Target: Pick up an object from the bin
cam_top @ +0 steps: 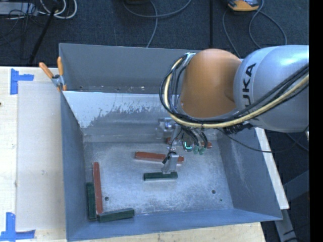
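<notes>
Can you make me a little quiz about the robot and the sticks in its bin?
1. True or false: the gripper hangs over the bin's corner at the view's lower left.
2. How many green bars lie in the bin? A) one B) three C) five
3. Fill in: the middle green bar lies next to a ___ bar.
Key: 1 false, it is over the bin's middle. 2 B: one in the middle, plus two corner bars. 3 red-brown bar.

Black letters "UKA" — running up its side — on the silver arm (275, 79).
</notes>
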Action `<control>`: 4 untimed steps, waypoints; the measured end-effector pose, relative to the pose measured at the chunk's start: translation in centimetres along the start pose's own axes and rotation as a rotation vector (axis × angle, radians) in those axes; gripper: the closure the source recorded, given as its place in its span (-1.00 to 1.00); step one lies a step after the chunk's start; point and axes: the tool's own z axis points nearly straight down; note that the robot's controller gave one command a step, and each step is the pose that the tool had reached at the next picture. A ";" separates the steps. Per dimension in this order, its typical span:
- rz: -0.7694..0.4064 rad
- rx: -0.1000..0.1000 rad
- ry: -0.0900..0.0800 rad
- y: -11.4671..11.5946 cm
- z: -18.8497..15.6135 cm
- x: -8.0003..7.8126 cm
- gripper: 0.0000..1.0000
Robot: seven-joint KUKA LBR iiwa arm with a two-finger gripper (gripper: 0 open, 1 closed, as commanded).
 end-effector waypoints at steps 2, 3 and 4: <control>0.058 -0.001 -0.008 -4.4 11.3 0.2 1.00; 0.061 -0.002 -0.016 -4.3 -0.2 1.2 1.00; 0.059 -0.001 -0.018 -5.5 -10.5 2.9 1.00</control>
